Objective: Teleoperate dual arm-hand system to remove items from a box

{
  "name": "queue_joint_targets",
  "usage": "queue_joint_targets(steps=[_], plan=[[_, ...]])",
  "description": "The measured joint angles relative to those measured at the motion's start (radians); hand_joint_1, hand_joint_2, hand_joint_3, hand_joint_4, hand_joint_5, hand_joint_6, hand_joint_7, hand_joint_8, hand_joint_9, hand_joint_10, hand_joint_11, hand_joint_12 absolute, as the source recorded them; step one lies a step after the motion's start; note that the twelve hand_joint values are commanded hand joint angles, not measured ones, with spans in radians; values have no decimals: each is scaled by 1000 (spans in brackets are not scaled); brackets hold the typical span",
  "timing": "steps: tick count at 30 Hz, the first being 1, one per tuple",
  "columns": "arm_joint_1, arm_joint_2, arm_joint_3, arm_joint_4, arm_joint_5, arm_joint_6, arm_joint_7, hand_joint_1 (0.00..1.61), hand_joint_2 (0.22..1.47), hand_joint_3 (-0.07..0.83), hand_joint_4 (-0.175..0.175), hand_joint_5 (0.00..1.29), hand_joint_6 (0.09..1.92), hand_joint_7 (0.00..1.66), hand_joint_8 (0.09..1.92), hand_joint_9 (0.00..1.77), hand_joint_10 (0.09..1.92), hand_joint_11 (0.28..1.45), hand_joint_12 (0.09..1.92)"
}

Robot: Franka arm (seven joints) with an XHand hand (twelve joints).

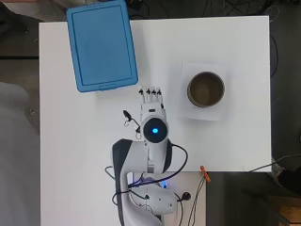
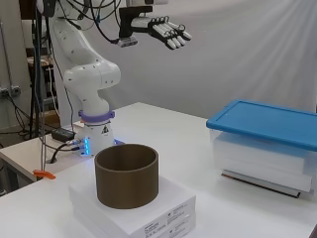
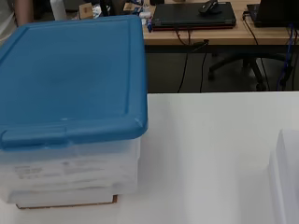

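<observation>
A clear plastic box with a blue lid [image 1: 101, 44] stands at the table's far left, lid on; its white contents show through the sides. It appears at the right in the side view [image 2: 267, 124] and close up in the wrist view [image 3: 70, 79]. My hand [image 2: 166, 30] hangs high above the table's middle, fingers straight and spread, holding nothing. Seen from overhead, the fingers [image 1: 150, 94] point toward the box's near right corner, short of it.
A brown round container [image 1: 206, 88] stands on a flat white box [image 1: 221, 113] at the right; in the side view the container [image 2: 127, 174] is in front. An orange item [image 1: 205, 173] lies at the table's near edge, beside cables.
</observation>
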Motion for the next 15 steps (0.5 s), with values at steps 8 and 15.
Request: queue_joint_targets(steps=[8,15], plan=[[5,156,-270,140,8,61,-198,212,966,10,10,317,87,454,87,481,87,502,87],[27,37,-115,-43,32,68,-289,216,1008,15,-20,341,87,399,87,442,87,466,87]])
